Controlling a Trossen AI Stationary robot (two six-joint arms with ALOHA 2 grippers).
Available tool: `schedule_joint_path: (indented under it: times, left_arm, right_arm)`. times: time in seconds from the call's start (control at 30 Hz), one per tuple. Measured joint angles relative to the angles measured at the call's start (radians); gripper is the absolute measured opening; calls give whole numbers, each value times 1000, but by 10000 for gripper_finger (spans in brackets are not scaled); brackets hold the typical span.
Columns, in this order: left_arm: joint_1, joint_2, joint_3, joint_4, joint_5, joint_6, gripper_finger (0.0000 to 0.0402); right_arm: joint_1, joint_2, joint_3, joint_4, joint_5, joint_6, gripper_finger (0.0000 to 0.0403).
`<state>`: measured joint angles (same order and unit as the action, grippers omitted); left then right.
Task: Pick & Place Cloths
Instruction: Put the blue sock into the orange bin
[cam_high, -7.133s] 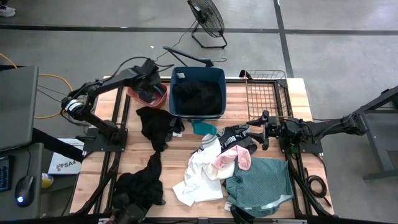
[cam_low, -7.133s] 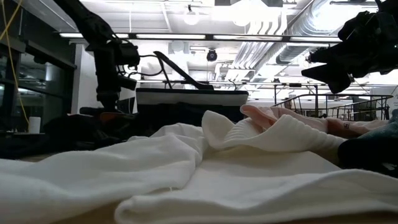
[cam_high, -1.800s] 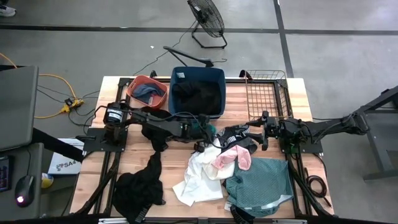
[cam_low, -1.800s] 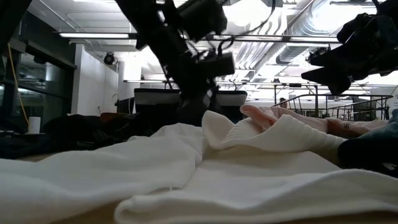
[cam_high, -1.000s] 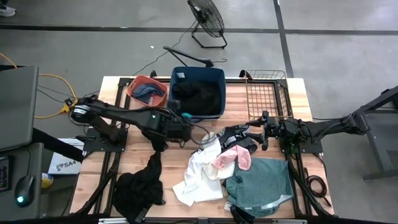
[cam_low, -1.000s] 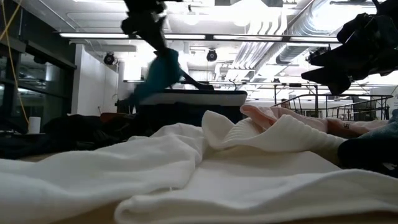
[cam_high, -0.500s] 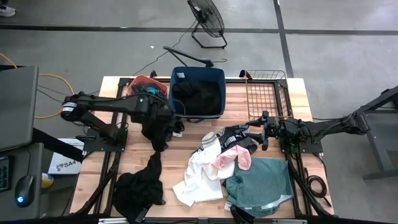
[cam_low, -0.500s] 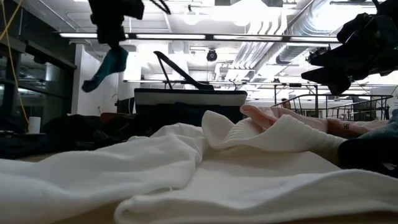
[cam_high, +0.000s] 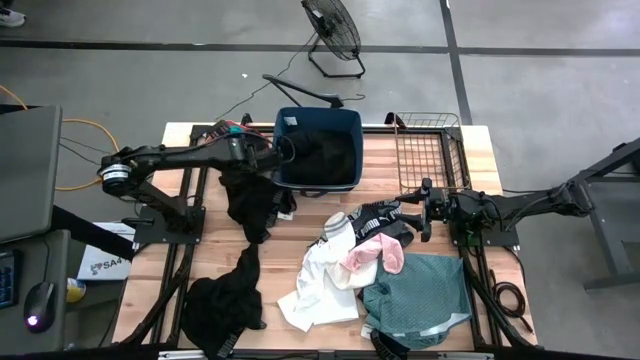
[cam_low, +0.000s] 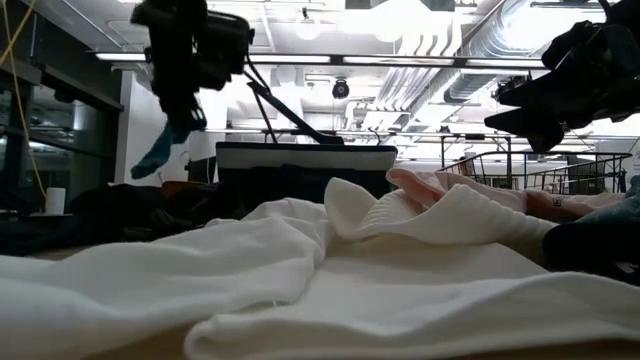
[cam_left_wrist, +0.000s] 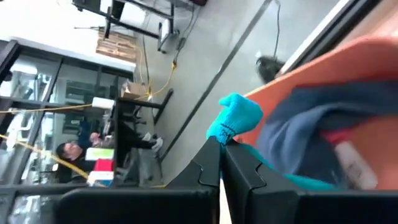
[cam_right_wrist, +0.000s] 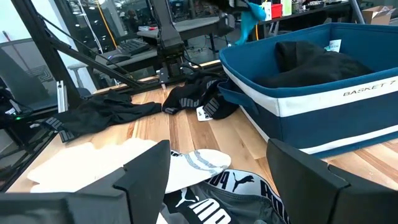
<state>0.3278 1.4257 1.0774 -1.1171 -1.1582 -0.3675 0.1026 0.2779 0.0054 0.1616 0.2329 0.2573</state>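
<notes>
Moved from counter centre to 11 o'clock, left tool (cam_left_wrist: 221, 144) grips small teal cloth (cam_left_wrist: 235, 118) above orange basin (cam_left_wrist: 367, 93). Right tool (cam_right_wrist: 214, 168), at 3 o'clock, gapes empty. Most cloths (cam_high: 330, 275) remain unsorted.

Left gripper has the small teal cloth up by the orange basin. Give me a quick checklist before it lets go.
1. Grip: left gripper shut on the teal cloth - ok.
2. Cloth off the table: it dangles in the air in the low view - ok.
3. Over the orange basin: the wrist view shows the basin right beyond the cloth - ok.
4. Room in the basin: a navy cloth already lies there; space left - cannot tell.
5. Right gripper open, parked over the cloth pile, away from the left arm - ok.
</notes>
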Motion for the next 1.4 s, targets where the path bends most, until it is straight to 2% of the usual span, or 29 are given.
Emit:
schedule_joint_path:
  times: [0.23,0.33,0.43,0.53,0.7,1.03,1.17,1.4]
  left_arm:
    - [2,-2,-168,518,31,284,0]
    - [6,0,-212,629,53,329,0]
    - [8,2,-231,603,61,290,0]
    - [31,8,-237,557,113,235,0]
    - [101,15,-234,506,244,111,0]
    - [160,19,-232,523,394,94,5]
    - [163,18,-232,526,408,99,45]
    - [163,2,-231,532,411,112,170]
  right_arm:
    - [0,0,0,0,0,0,259]
    - [0,0,0,0,0,0,259]
    - [0,0,0,0,0,0,259]
    - [0,0,0,0,0,0,259]
    - [0,0,0,0,0,0,259]
    - [0,0,0,0,0,0,259]
    - [0,0,0,0,0,0,259]
    - [0,0,0,-1,0,0,259]
